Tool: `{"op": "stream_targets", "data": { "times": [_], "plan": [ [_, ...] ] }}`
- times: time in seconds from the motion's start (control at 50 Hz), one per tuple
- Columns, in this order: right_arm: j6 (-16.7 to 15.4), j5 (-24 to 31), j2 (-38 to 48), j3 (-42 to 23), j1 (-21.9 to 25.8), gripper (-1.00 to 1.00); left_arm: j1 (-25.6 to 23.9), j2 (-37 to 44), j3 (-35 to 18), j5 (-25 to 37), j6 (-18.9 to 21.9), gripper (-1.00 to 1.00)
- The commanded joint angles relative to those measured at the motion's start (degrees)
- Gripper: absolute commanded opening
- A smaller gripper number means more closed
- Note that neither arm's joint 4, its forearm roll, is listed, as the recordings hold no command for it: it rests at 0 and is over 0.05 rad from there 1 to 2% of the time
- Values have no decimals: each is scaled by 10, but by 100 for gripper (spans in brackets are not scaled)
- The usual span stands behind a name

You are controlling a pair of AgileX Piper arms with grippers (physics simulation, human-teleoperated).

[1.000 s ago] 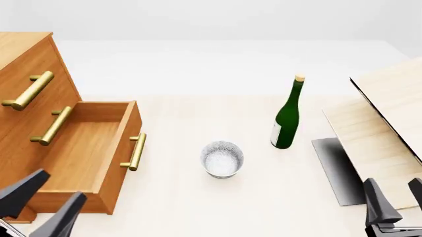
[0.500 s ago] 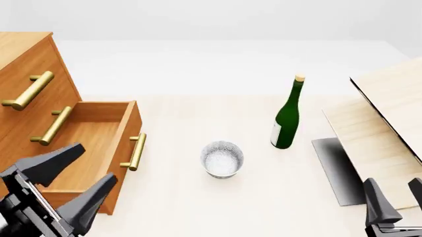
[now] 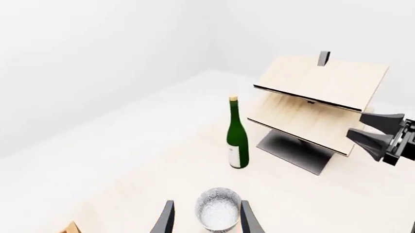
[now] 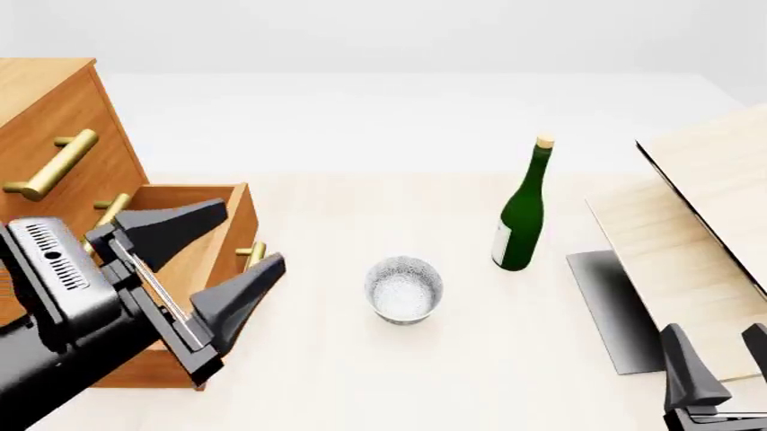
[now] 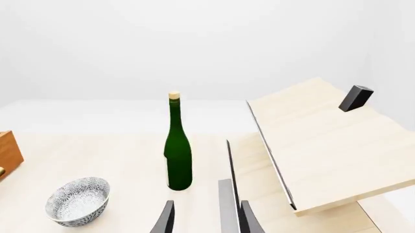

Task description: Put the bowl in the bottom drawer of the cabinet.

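Observation:
The bowl [image 4: 404,289], small, round and speckled white-grey, stands upright on the table in front of the cabinet [image 4: 60,108]. The bottom drawer [image 4: 180,193] is pulled out and open, with its brass handle facing the bowl. My left gripper [image 4: 251,233] hovers open above the drawer's front, left of the bowl and pointing toward it. In the left wrist view the bowl [image 3: 218,215] lies between the open fingers of the left gripper [image 3: 206,203], farther off. My right gripper [image 4: 716,330] is open at the near right. The right wrist view shows the bowl [image 5: 77,200] well aside of the right gripper [image 5: 207,204].
A green bottle [image 4: 523,215] stands upright right of the bowl, also visible as the bottle [image 3: 237,141] and the bottle [image 5: 178,155]. A pale-wood board stand [image 4: 695,233] on a dark base fills the right side. Two upper drawers are closed.
My left arm has risen from the near-left corner and swung forward and right, over the open drawer toward the bowl. Bowl, bottle and right gripper have not moved.

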Motion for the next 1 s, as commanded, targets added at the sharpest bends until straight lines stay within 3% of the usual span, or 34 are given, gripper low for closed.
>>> {"op": "stream_targets", "data": {
  "times": [0.02, 0.22, 0.4, 0.5, 0.54, 0.58, 0.62, 0.74, 0.86, 1.0],
  "plan": [
    [0, 0, 0, 0, 0, 100, -6, 89, -74, 29, 14, 100],
    [0, 0, 0, 0, 0, 100, 8, 127, -132, 63, -8, 100],
    [0, 0, 0, 0, 0, 100, 4, 182, -201, 111, 2, 100],
    [0, 0, 0, 0, 0, 100, 3, 223, -245, 148, 17, 100],
    [0, 0, 0, 0, 0, 100, 12, 219, -258, 147, 55, 100],
    [0, 0, 0, 0, 0, 100, 10, 228, -269, 160, 40, 100],
    [0, 0, 0, 0, 0, 100, 18, 240, -275, 163, 56, 100],
    [0, 0, 0, 0, 0, 100, -5, 275, -307, 190, 23, 100],
    [0, 0, 0, 0, 0, 100, -6, 301, -332, 205, 30, 100],
    [0, 0, 0, 0, 0, 100, -7, 325, -369, 233, -8, 100]
  ]
}}
